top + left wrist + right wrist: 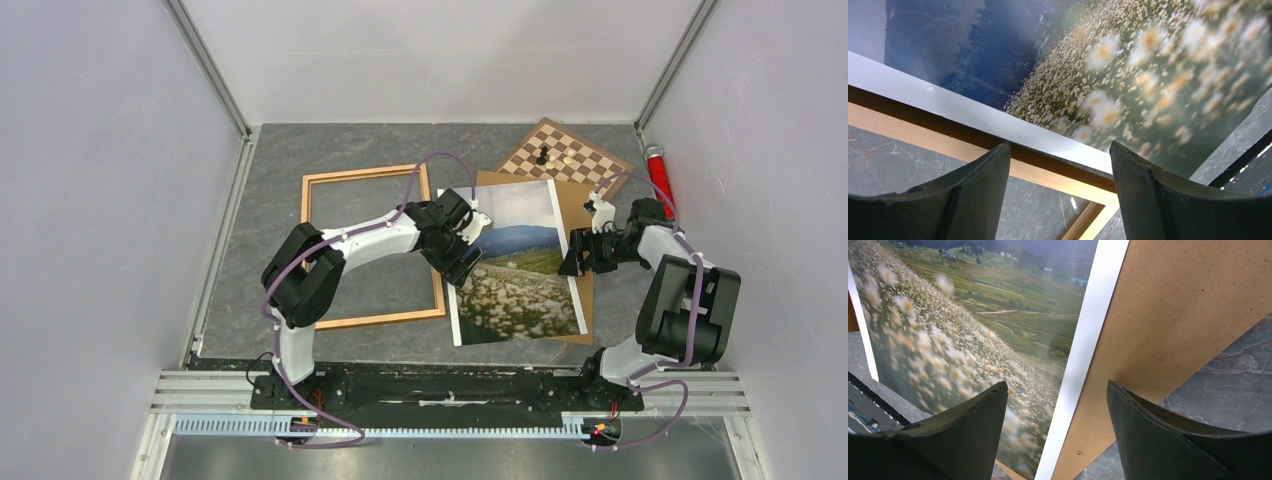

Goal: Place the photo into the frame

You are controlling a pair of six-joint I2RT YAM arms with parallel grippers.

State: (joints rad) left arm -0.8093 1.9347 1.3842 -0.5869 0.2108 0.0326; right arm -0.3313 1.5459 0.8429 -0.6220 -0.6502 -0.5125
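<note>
Overhead and wrist views of the task at an early stage. The frame lies flat on the table, left of centre, and its opening shows only bare table. The photo lies picture side up just to the right of the frame, resting on a brown board that shows along its right and far edges. A chessboard sits at the far right, apart from both. My left gripper hangs over the photo's left edge with its fingers spread and nothing between them. Its wrist view shows my left gripper straddling the photo's white border, which runs just beside or slightly over the right rail of the frame; I cannot tell whether the paper touches the wood. My right gripper sits over the photo's right edge, likewise spread and empty. In its wrist view my right gripper spans the white margin between the photo and the board. I judge that nothing of the placing is done. The photo is not yet gripped. It has to be taken up by an edge, carried left, squared with the frame and laid inside the rails.
</note>
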